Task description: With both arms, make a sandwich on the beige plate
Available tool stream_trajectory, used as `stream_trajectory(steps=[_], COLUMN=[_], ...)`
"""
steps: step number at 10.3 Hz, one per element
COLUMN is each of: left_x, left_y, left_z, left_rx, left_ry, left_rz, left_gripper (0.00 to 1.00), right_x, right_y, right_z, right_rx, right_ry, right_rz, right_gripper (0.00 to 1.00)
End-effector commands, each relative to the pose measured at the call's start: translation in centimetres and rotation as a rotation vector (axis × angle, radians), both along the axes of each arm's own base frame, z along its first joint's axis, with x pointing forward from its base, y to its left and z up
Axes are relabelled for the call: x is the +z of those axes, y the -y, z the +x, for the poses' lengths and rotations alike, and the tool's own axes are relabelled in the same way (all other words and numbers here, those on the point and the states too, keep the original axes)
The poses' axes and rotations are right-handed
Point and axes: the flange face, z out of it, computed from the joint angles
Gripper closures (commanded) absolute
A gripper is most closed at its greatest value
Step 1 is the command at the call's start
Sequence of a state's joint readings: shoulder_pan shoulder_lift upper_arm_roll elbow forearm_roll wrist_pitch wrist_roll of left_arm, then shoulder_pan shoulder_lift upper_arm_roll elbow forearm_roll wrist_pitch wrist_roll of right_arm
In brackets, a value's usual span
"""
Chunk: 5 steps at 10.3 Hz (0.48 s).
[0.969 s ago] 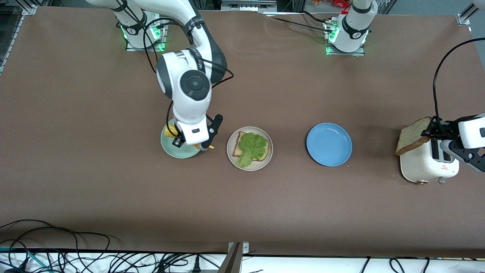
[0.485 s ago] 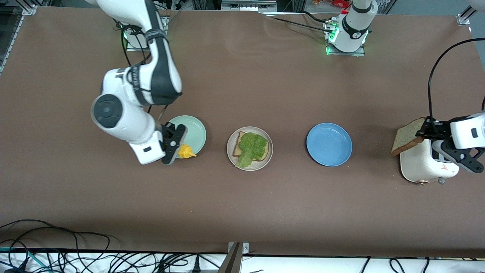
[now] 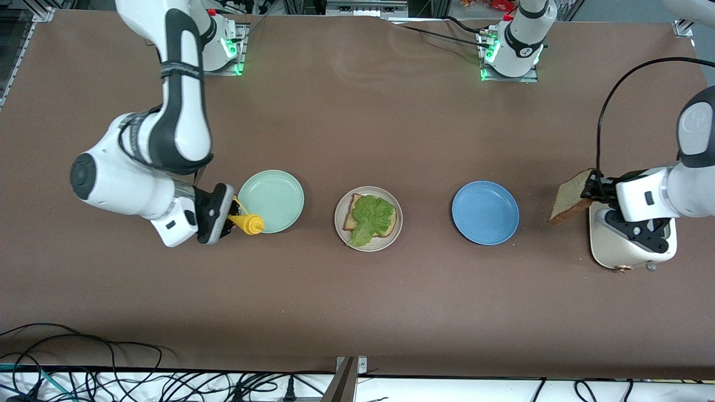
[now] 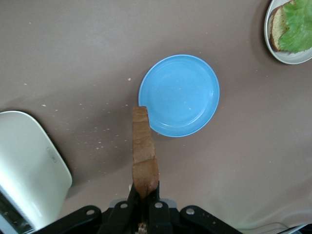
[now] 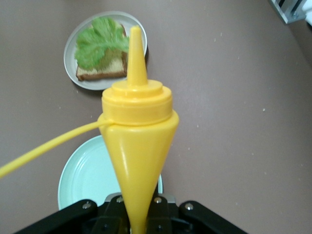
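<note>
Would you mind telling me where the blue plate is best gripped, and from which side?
Grip the blue plate by its raised rim, one finger inside, one outside, coming straight down. It lies flat on the table and is too wide to span. The edge toward the left arm's end looks nearest the left gripper.

White arms (image 3: 139,178) — black bands, cables

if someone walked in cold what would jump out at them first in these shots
Probably the bright yellow squeeze bottle clamped in the right gripper, over the rim of the mint green plate toward the right arm's end of the table. Next, the bread slice held in the left gripper, up beside the white toaster at the left arm's end. Between them, the beige plate holds bread topped with a lettuce leaf, beside a blue plate.
</note>
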<state>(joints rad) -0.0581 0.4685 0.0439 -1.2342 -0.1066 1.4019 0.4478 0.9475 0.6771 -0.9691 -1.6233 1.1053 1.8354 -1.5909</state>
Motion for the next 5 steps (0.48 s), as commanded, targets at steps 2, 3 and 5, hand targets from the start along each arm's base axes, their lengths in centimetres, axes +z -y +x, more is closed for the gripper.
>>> stream_trajectory(steps=[2, 3, 5], left_x=[-0.7, -1.3, -3.1], left_y=[4.5, 6.1, 9.4], left_z=[-0.3, -0.2, -0.1], left_rx=[0.116, 0.182, 0.361], left_ry=[-0.051, -0.082, -0.187], left_rz=[-0.063, -0.097, -0.17], left_gripper=[1.0, 1.0, 1.0], right_x=[-4.2, -5.3, -7.1], right_y=[7.2, 8.7, 12.3], right_z=[-2.8, -3.2, -3.3], right_rx=[0.008, 0.026, 0.051], right_ry=[0.111, 0.129, 0.171], right_rz=[0.21, 0.233, 0.277], right_gripper=[1.0, 1.0, 1.0])
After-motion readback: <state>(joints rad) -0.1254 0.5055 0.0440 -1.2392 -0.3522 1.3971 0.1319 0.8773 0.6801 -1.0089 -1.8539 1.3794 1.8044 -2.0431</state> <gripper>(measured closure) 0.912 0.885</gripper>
